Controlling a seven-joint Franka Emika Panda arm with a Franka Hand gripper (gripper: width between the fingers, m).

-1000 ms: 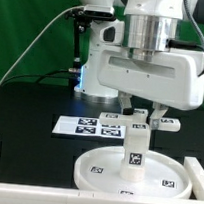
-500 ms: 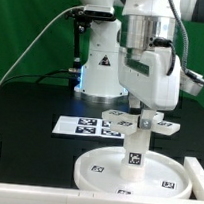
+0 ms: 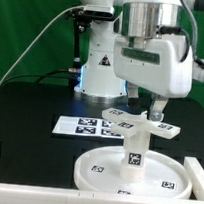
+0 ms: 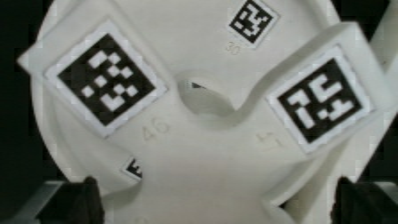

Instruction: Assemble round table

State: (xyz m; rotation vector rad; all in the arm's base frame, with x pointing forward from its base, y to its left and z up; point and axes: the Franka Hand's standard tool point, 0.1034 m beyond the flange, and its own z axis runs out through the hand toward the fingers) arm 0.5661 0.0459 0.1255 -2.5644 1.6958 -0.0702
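White plastic foot: the small lobed foot (image 3: 141, 122) is sitting atop the leg, carrying black-and-white square tags on its lobes; one such piece is showing, and it is filling the wrist view (image 4: 196, 110).
Leg: one short thick white cylindrical leg (image 3: 135, 153) is standing upright at the middle of the disc, with a tag on its side.
Disc: one wide, rimmed round white disc (image 3: 99, 170) is lying flat on the black table (image 3: 29, 114), with small tags on its surface.
Pincer: the robot's two-finger gripper (image 3: 145, 112) is rising from the foot; its dark fingertips (image 4: 80, 198) are standing on either side of the part, widely spread, and whether they are pressing it I cannot tell.
Marker board: one flat white marker board (image 3: 80, 126) is lying behind the disc.
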